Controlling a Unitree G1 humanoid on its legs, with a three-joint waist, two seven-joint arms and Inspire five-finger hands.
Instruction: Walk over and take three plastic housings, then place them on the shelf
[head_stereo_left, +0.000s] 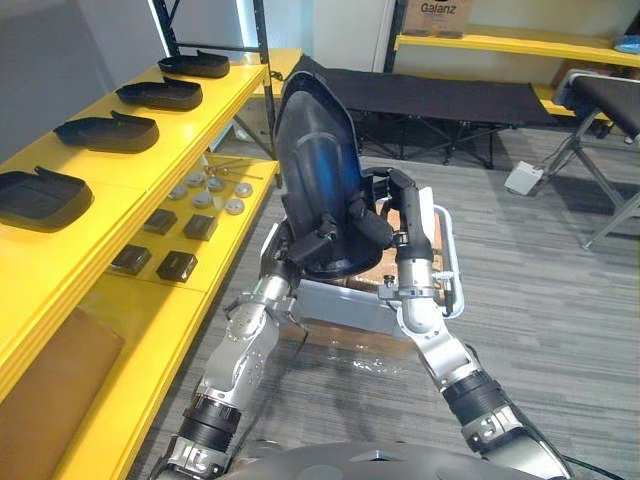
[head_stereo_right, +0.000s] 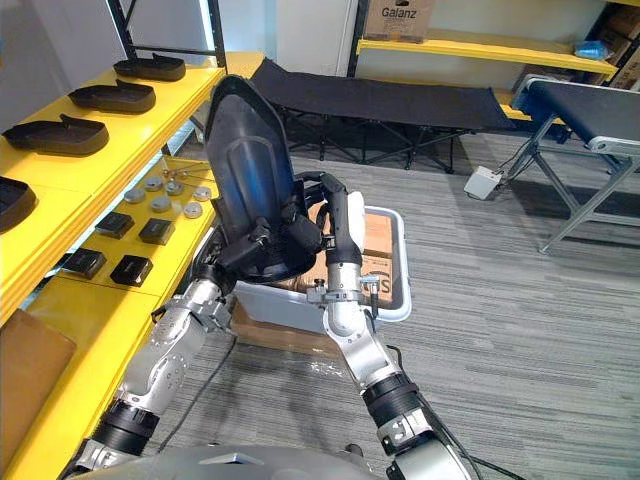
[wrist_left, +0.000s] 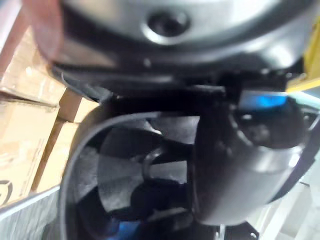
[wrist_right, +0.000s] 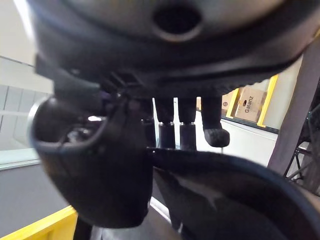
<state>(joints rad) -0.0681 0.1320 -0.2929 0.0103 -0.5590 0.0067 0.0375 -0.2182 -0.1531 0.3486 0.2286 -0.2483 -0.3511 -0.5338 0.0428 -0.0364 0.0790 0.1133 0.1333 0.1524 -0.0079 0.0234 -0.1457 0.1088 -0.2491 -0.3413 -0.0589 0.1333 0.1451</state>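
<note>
The yellow shelf runs along the 9 o'clock side. Its upper tier carries a row of four black housings, lying flat and spaced apart. A black folding cot stands across the floor at 1 o'clock.

At centre, the held plastic housing stands upright, its long axis running 12 to 6 and its narrow end at 12. It hangs above a pale bin filled with cardboard boxes.

The left hand clamps the housing's lower rim at 7 o'clock. The right hand is closed on the edge at 3 o'clock, so the housing is in both hands.

On the lower tier lie small black boxes and, beyond them, round grey discs.

The coming move turns on this: the shelf lies at 9 o'clock from the housing, on the left arm's side. The housing stands upright, while those already shelved lie flat across the tier. I judge it needs swinging left and tipping down into a gap in that row.

The eye views give this layout. The left wrist view adds the housing's hollow, ribbed inside, with the thumb pressed over its rim. The right wrist view shows fingers behind the rim and the thumb in front, pinching it.
</note>
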